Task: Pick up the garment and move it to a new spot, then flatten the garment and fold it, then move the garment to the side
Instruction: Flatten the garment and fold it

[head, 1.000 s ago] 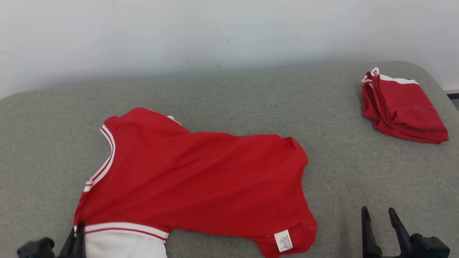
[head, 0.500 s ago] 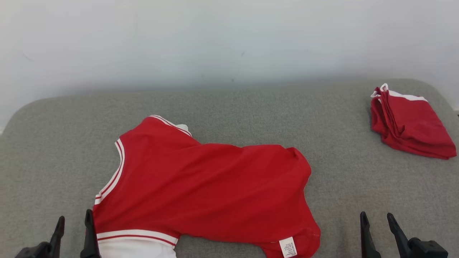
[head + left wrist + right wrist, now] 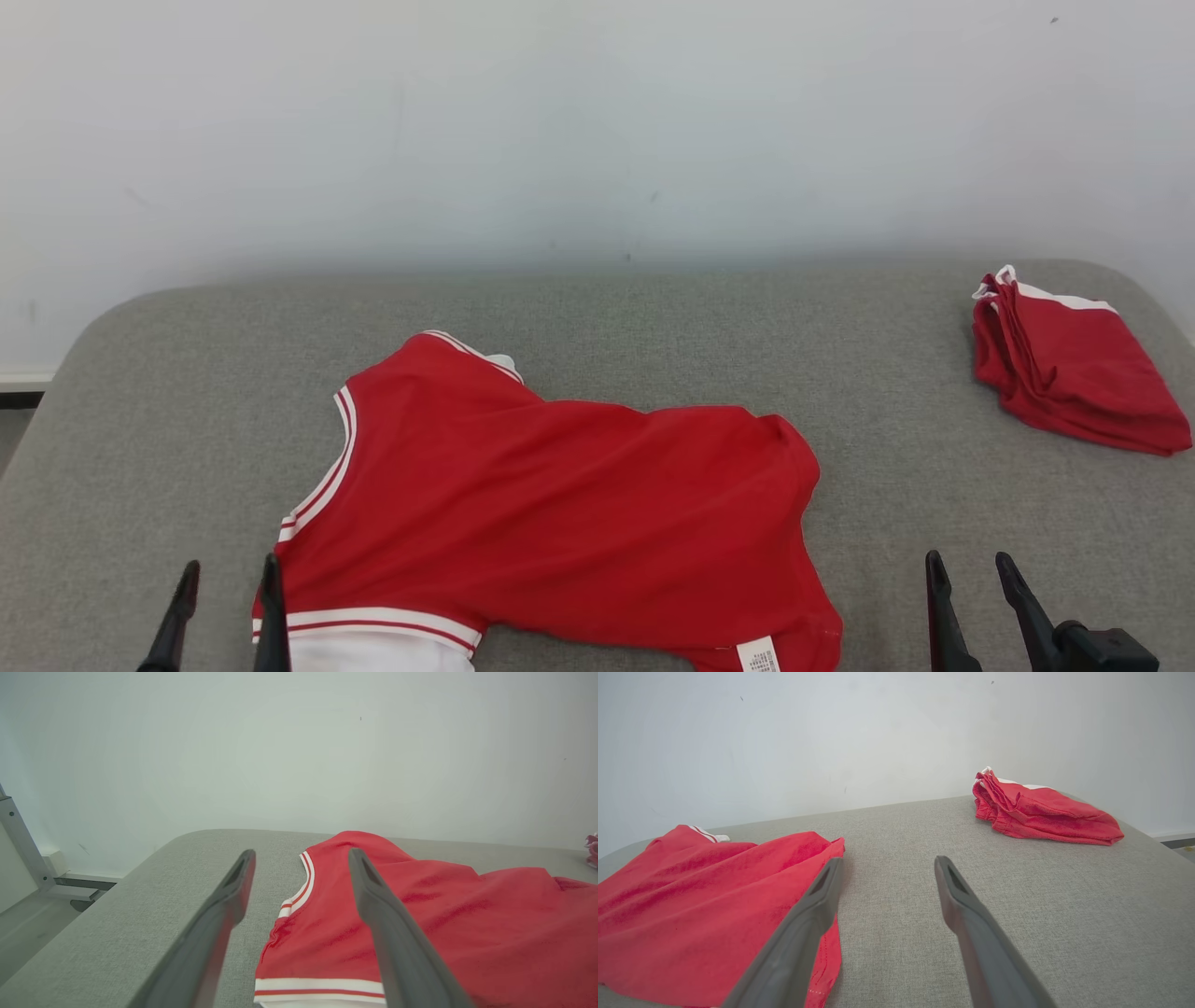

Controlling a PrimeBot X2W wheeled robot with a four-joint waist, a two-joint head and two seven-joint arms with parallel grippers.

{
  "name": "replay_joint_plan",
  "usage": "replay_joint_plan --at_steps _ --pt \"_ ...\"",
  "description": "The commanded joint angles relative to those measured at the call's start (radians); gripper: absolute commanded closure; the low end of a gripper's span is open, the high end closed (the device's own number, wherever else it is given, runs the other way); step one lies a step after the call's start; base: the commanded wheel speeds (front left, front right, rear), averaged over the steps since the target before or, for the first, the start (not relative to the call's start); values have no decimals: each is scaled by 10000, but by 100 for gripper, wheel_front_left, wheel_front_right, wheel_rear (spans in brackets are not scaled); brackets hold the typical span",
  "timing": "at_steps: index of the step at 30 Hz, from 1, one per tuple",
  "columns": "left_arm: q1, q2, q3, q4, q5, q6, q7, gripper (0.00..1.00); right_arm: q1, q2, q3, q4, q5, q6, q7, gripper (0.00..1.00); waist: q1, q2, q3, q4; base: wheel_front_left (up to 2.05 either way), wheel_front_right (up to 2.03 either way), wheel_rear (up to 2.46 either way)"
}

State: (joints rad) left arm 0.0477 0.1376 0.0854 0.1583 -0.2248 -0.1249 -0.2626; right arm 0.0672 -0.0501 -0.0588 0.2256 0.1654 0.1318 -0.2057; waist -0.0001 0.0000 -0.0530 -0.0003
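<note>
The garment (image 3: 560,513) is a red sleeveless jersey with white and red trim, spread loosely on the grey padded table (image 3: 653,317), wrinkled, its label at the near edge. It also lies in the left wrist view (image 3: 420,924) and the right wrist view (image 3: 700,905). My left gripper (image 3: 231,579) stands open at the garment's near left corner, holding nothing; the jersey's trimmed edge lies between and under its fingers (image 3: 301,858). My right gripper (image 3: 969,569) is open above bare table to the right of the garment (image 3: 887,863).
A second red garment (image 3: 1074,373), folded into a stack, lies at the table's far right corner (image 3: 1041,812). A pale wall rises behind the table. The table's left edge, with a metal frame and floor beyond, appears in the left wrist view (image 3: 28,868).
My left gripper opened and let go of the garment's near left corner, which now rests on the table. The head camera tilted up, so the whole scene sits lower in the picture.
</note>
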Motion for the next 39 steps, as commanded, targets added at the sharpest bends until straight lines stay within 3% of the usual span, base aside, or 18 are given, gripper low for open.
replay_joint_plan --at_steps 1,12,22,39 --pt "227 139 -224 -162 142 -48 -27 0 137 -2 33 -95 2 -28 1 0 1 0 -106 -37 0 0 0" --pt "760 759 -800 -420 -199 -48 -27 0 451 -2 71 -441 66 -28 58 0 1 0 -237 -3 0 0 0" --pt "730 447 -272 124 -327 -45 -27 0 531 -4 252 -631 130 -28 -13 0 1 0 -198 186 0 0 0" --pt "241 475 -196 546 -293 -49 -28 0 587 -2 626 -1366 131 -28 288 0 1 0 -37 291 0 0 0"
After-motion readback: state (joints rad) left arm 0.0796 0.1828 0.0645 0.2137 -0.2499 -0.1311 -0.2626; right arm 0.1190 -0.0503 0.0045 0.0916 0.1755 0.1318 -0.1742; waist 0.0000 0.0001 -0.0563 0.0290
